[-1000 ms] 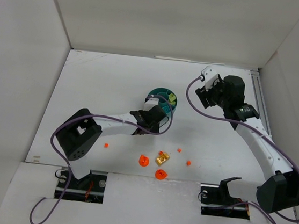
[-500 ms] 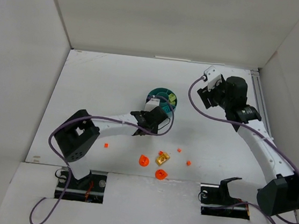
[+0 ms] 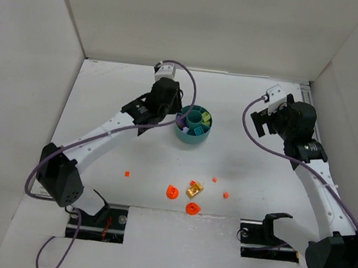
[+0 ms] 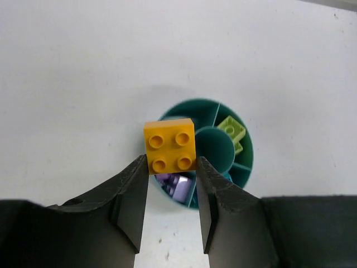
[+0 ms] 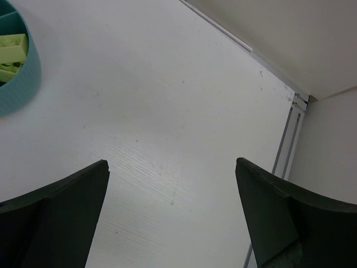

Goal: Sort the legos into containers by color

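On a white table (image 3: pixel 122 121), a yellow square plastic brick (image 4: pixel 170 146) is pinched by the left gripper (image 4: pixel 171 163) above a round teal plastic dish (image 3: pixel 191 139). The right gripper (image 5: pixel 171 164) is spread wide.

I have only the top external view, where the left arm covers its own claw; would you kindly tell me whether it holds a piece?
Observer: Yes. The left wrist view shows the left claw shut on a yellow four-stud brick, held studs toward the camera above the teal dish.
Operator: Thank you. Which section lies under it?
Observer: I cannot tell exactly; the brick hides the section beside the centre cup. A purple piece shows in the section nearest the claw.
Operator: And is the right claw carrying anything?
Observer: No. The right wrist view shows the right claw wide open and empty, with only white table beneath it.
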### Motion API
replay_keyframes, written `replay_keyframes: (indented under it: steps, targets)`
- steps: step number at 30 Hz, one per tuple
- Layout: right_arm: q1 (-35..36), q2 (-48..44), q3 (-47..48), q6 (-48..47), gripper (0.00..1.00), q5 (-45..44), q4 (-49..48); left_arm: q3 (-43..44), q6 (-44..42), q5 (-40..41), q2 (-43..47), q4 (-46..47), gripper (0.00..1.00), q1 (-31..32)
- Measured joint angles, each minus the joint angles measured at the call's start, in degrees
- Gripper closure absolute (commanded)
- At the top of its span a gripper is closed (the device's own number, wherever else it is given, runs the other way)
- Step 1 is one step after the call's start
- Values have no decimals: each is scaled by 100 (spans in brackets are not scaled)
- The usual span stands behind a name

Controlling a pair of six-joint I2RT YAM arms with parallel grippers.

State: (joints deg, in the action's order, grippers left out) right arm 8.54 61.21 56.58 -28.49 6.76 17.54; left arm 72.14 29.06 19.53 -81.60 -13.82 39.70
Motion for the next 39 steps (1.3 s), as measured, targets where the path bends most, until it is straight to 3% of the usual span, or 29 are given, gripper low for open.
replay_keyframes:
  steps: [11, 27, 35, 39]
  targets:
    - [-175, 232, -42, 79, 0, -177, 9, 1141, -616, -459, -1786, 101, 79, -385]
    - [-264, 452, -42, 116, 0, -339, 26, 1694, -852, -981, -2562, 11, 70, -457]
    - [-273, 505, -42, 116, 0, -402, 26, 1696, -866, -1150, -2594, -68, 51, -457]
    - [-289, 525, -42, 107, 0, -356, 26, 1696, -863, -1182, -2594, -79, 47, -457]
